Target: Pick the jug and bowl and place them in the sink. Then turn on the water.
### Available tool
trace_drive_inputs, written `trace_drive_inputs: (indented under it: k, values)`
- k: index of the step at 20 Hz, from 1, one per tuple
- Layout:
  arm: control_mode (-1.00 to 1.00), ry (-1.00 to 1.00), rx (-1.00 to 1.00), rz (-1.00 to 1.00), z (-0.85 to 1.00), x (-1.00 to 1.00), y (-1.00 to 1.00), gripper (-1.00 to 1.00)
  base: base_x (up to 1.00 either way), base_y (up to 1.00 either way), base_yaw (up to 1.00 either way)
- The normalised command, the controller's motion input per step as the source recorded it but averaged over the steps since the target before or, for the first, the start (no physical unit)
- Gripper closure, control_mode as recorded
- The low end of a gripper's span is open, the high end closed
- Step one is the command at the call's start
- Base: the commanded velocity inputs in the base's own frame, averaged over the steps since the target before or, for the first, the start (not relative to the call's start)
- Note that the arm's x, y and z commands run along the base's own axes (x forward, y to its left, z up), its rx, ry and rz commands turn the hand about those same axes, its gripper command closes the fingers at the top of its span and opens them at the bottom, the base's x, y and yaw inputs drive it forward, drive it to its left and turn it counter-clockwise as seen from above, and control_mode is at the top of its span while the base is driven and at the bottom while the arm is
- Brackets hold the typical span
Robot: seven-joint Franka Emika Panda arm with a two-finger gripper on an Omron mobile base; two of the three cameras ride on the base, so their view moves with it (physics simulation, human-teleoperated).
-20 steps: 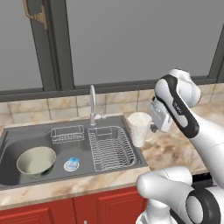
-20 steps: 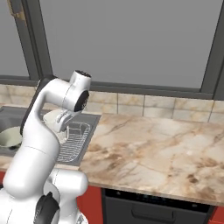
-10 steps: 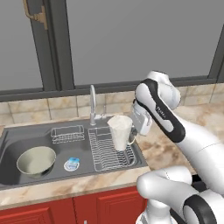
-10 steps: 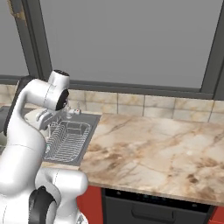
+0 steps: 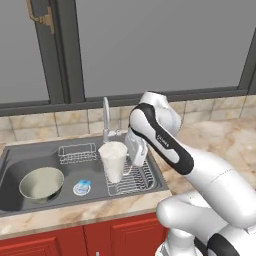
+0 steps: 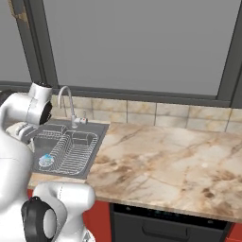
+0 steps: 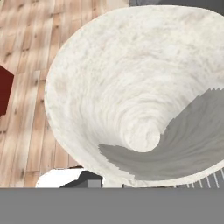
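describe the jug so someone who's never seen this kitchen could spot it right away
Find the dark grey sink under the window, with its chrome faucet. Just in front of the faucet, above the wire rack, hangs the jug. Unlike the wide grey-green bowl lying in the basin, it is white, tall and tapered, held by the robot.

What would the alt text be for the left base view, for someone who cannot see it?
A white robot arm holds a white jug over the wire rack at the right end of a dark sink. A grey-green bowl already sits in the basin, and the chrome faucet shows no water running.
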Motion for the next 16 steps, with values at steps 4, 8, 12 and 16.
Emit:
trace_drive_inputs:
  k: [4,8,12,16]
  values:
    - [-1.00,0.01,0.00,0.00,0.00,0.00,0.67,1.00,0.00,0.00,0.00]
    - [-1.00,0.04,0.00,0.00,0.00,0.01,0.71,1.00,0.00,0.00,0.00]
    - [-1.00,0.02,0.00,0.00,-0.01,0.00,0.66,1.00,0.00,0.00,0.00]
    - [-1.00,0.06,0.00,0.00,-0.04,0.03,0.63,1.00,0.00,0.00,0.00]
